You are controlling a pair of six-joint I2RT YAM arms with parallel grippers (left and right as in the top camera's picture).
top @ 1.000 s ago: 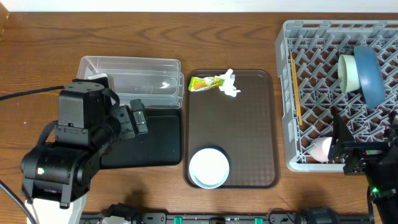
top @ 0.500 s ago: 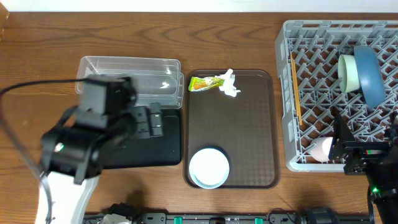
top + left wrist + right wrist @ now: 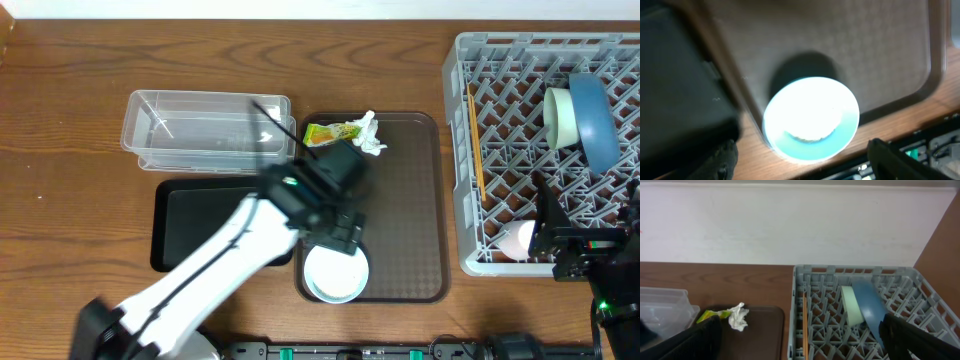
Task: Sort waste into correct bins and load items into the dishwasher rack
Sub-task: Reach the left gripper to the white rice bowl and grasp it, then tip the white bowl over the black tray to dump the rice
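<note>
Left gripper (image 3: pixel 800 148) swung off black tray (image 3: pixel 200 226), over white bowl (image 3: pixel 336 272); seemingly open.

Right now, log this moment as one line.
left end effector open over white bowl | white bowl on brown tray | right end effector open

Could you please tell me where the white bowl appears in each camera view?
Overhead: the white bowl sits low centre, in the lower left of the brown tray.
Left wrist: the bowl fills the middle, by the tray's corner.
Right wrist: not in view.
Shared landmark: the brown tray, in all three.
</note>
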